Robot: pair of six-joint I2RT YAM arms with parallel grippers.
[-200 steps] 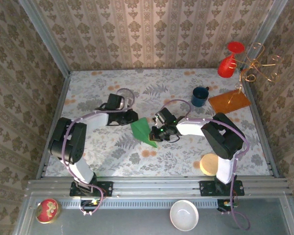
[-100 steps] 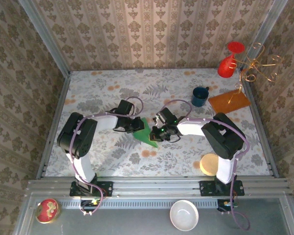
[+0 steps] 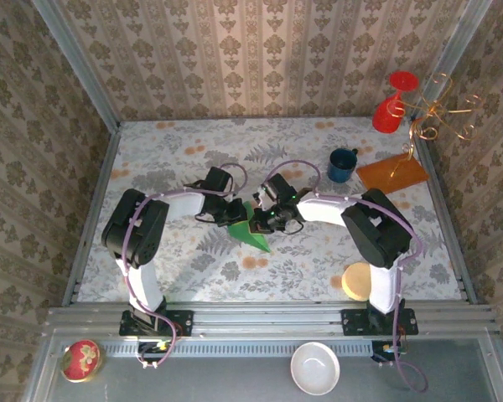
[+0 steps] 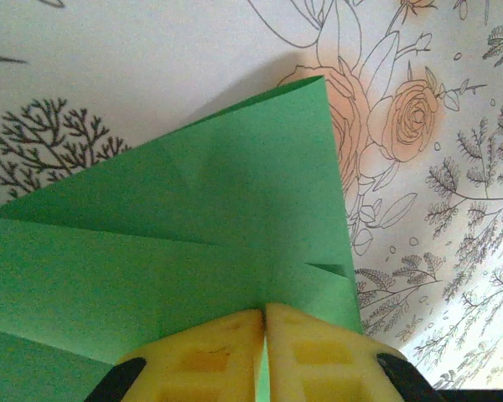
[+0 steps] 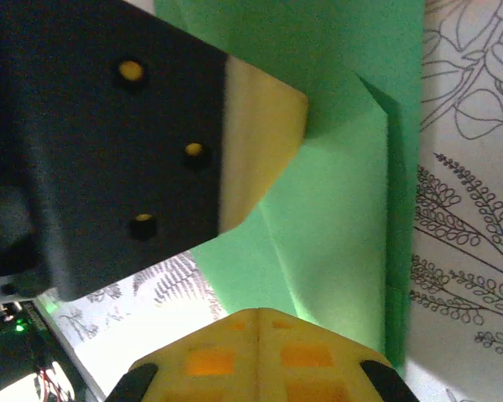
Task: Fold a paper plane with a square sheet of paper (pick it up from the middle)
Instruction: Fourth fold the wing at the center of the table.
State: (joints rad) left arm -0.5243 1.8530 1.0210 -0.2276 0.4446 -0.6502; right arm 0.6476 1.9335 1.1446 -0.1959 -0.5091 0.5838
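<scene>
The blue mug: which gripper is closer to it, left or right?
Right. The right gripper is shut on the green paper, left of the blue mug; the left gripper grips it farther left.

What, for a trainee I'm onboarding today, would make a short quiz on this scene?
1. True or false: the green paper lies as a flat, unfolded square.
2. The left gripper is: A) wide open in the air; B) shut on the green paper; C) holding a bowl.
3. In the top view, what lies just right of the blue mug?
Key: 1 false, it shows creases and folded flaps; 2 B; 3 the orange-brown board.
</scene>
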